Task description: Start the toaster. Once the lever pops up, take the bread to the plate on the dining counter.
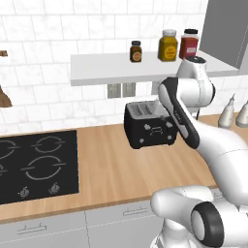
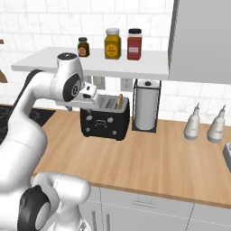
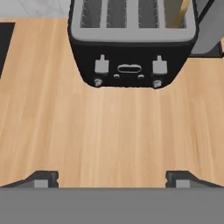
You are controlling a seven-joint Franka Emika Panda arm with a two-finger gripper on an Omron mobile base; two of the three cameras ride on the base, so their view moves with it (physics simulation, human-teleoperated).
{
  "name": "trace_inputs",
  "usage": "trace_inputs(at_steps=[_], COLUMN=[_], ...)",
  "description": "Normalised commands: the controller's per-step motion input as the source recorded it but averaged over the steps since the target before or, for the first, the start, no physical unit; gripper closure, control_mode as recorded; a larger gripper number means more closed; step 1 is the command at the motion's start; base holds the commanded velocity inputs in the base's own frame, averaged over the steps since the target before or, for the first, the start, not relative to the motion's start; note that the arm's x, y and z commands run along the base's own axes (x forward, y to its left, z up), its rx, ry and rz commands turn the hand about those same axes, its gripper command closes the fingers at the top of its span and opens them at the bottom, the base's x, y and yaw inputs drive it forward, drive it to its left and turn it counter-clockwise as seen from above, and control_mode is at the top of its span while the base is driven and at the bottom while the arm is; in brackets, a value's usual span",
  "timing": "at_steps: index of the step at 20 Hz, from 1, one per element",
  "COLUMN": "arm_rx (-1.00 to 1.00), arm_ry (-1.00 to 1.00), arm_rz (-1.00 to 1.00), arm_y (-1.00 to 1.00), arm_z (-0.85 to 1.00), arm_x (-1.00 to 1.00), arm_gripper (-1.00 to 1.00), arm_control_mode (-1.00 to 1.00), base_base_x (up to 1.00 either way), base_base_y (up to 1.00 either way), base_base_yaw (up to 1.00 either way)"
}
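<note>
My gripper (image 3: 112, 177) is spread wide with nothing between its fingertips (image 3: 43, 178), hanging over bare wood in front of the toaster (image 3: 131, 48) and well apart from it. The toaster (image 2: 105, 118) stands on the wooden counter (image 2: 149, 158) near the tiled wall, front face toward me, with two pale levers and small knobs below them. A slice of bread (image 3: 181, 13) stands in the toaster's right-hand slot, its tan edge poking above the top; from the right base camera the bread (image 2: 120, 101) shows as a thin upright strip. Just beside the toaster on its right stands a paper towel holder (image 2: 145, 105). Left of the toaster, well apart, lies the black hob (image 1: 36, 164). Above the toaster a shelf (image 1: 116, 68) carries three jars (image 1: 168, 45). Further right of the toaster stand two pale bottles (image 2: 194, 124).
</note>
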Motion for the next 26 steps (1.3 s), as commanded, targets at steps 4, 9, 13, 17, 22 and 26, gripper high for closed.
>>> trace_inputs(at_steps=[4, 9, 13, 17, 22, 26], arm_rx=[0.0, 0.0, 0.0, 0.0, 0.0, 0.0], arm_ry=[-0.01, 0.0, -0.03, -0.08, -0.15, -0.16], arm_rz=[0.0, 0.0, 0.0, 0.0, 0.0, 0.0], arm_y=[-0.33, -0.52, -0.09, 0.0, 0.0, -0.01], arm_z=[-0.16, -0.18, -0.08, -0.3, -0.42, -0.47], arm_x=[-0.07, 0.15, 0.49, 0.49, 0.22, 0.0], arm_gripper=[-1.0, -1.0, -1.0, -1.0, -1.0, -1.0], arm_control_mode=[-1.0, -1.0, -1.0, -1.0, -1.0, -1.0], base_base_x=[0.0, 0.0, 0.0, 0.0, 0.0, 0.0], base_base_y=[0.0, 0.0, 0.0, 0.0, 0.0, 0.0], base_base_yaw=[0.0, 0.0, 0.0, 0.0, 0.0, 0.0])
